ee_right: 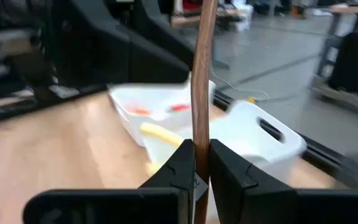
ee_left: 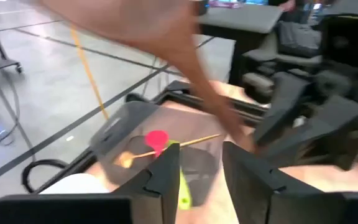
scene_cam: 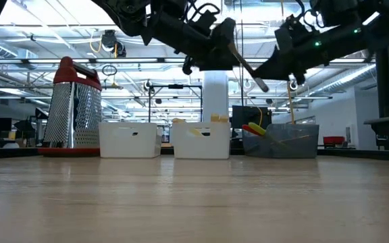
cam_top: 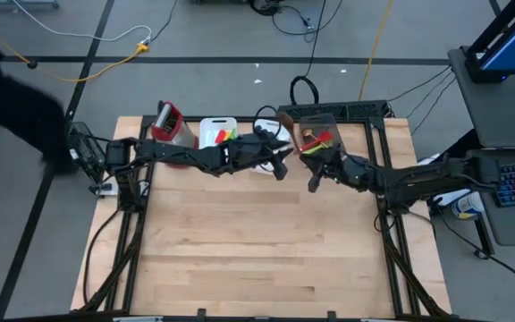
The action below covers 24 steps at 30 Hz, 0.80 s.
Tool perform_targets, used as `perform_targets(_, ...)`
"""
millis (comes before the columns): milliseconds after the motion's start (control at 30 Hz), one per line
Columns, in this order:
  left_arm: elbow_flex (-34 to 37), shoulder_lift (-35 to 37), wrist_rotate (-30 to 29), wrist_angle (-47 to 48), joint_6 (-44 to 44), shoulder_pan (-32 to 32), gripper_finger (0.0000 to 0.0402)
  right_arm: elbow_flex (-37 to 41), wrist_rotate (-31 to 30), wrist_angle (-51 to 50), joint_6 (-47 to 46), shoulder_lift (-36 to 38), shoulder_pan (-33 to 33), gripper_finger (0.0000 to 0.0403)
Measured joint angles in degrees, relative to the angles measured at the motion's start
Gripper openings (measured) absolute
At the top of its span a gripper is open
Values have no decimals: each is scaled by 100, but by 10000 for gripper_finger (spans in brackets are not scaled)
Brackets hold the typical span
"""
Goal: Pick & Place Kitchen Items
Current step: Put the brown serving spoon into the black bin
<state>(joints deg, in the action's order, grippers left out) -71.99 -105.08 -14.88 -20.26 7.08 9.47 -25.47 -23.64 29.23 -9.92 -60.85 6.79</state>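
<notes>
My right gripper [cam_top: 314, 182] is shut on a brown wooden spoon [ee_right: 202, 74], held above the table. The spoon's handle [scene_cam: 246, 65] slants down in the low view, and its wide bowl [ee_left: 142, 25] is blurred across the left wrist view. My left gripper [ee_left: 201, 168] is open and empty, just left of the right one [cam_top: 280, 168], its fingers pointing at the grey bin [ee_left: 135, 146]. That bin holds a red spoon [ee_left: 157, 139], a green spatula [ee_left: 184, 186] and a thin gold ladle [ee_left: 185, 143]. My right gripper pinches the wooden spoon's handle [ee_right: 201, 134] between its two fingers, which lie across it. The spoon is lifted clear of the table and runs on from the fingers toward the far side, its bowl end [cam_top: 286, 116] just left of the grey bin.
Along the far edge stand a red-topped metal grater [cam_top: 170, 125], two white bins [cam_top: 217, 132] [scene_cam: 201, 140] with small red, yellow and green pieces, and the grey bin [cam_top: 320, 134]. The bare wooden table [cam_top: 257, 250] stretches toward the near edge. A person's dark sleeve [cam_top: 7, 80] is beyond the far left corner.
</notes>
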Motion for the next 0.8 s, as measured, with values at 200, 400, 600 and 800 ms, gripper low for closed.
perform_targets(200, 0, 0, 37, 537, 34, 144, 147, 0, -675, -1131, -16, 769, 0, 23)
perform_targets(400, 0, -2, 43, 1080, 62, 307, 149, 0, -929, -2730, -961, 1632, 104, 23)
perform_targets(600, 0, -2, 75, 1100, 72, 341, 149, 0, -588, -4417, -2320, 2184, 338, 24)
perform_targets(800, 0, -2, 82, 1052, 69, 339, 150, 0, 317, -4967, -3125, 2445, 716, 27)
